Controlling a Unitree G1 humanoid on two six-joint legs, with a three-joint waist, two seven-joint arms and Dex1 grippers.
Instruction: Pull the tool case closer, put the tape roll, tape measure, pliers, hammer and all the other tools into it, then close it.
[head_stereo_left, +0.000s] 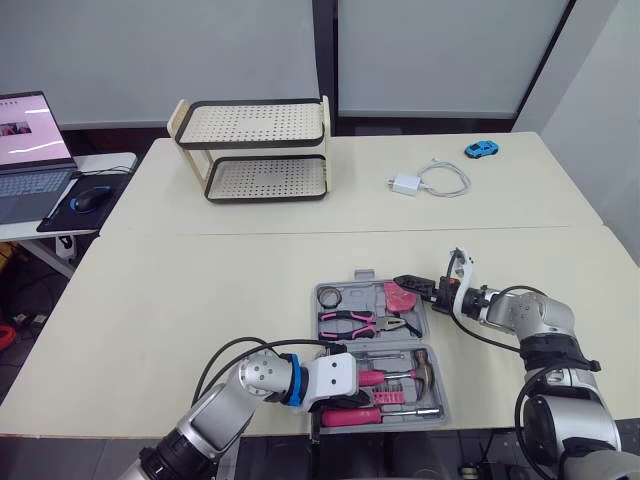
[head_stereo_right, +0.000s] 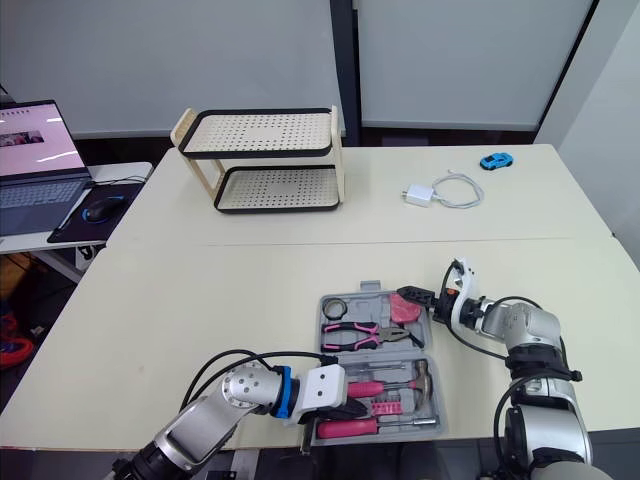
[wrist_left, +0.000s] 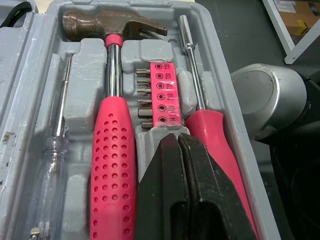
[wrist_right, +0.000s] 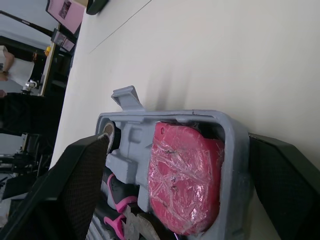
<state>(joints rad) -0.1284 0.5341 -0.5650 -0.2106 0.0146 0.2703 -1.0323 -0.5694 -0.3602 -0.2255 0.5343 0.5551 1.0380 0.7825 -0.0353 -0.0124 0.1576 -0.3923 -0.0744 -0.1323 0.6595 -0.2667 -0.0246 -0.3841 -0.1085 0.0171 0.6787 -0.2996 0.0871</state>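
Table (head_stereo_left: 200, 280): cream, two-tier rack (head_stereo_left: 262, 150) at far side. Tool case (head_stereo_left: 372, 343) lies open near front edge, right of centre. Front half holds hammer (wrist_left: 112, 150), pink screwdriver (wrist_left: 215, 135), bit strip (wrist_left: 160, 95). Rear half holds pliers (head_stereo_left: 362, 323), tape measure (wrist_right: 185, 175), tape roll (head_stereo_left: 331, 296). Left gripper (wrist_left: 176, 145) over front half, jaws pressed together between hammer handle and screwdriver handle. Right gripper (head_stereo_left: 418, 288) at case's rear right corner, jaws spread, straddling corner with tape measure.
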